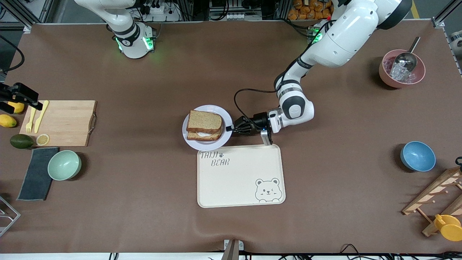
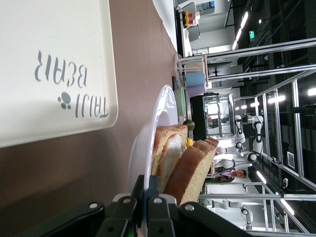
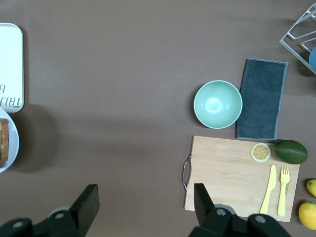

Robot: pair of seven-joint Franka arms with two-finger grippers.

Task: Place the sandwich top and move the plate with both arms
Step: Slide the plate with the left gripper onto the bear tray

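We see the top slice [image 1: 204, 121] already on the sandwich, sitting on the egg slice [image 1: 204, 135], both on the plate [image 1: 226, 115] over mid-table. The plate is held up clear of the table and the tray [image 1: 239, 176], near that tray's edge farthest from the front camera. Left gripper [image 1: 229, 128] is at the plate's rim on the left arm's end, fingers [image 2: 148, 197] pinched together on the rim itself; the left wrist view shows the rim running straight into the closed fingers, with the sandwich just inside the rim, near but not touching them. The top slice leans a little off the lower slice in that view. Right gripper [image 3: 143, 202] is up in the air with its fingers spread wide, holding nothing, over the bare table near the board [image 1: 59, 122], well apart from the plate; the right arm waits. On the board lie a yellow knife [image 1: 41, 115], fork [image 1: 30, 120] and a lemon slice [image 1: 43, 139]. Beside it we see an avocado [image 1: 21, 141], a green bowl [image 1: 64, 165] and a dark cloth [image 1: 38, 173].
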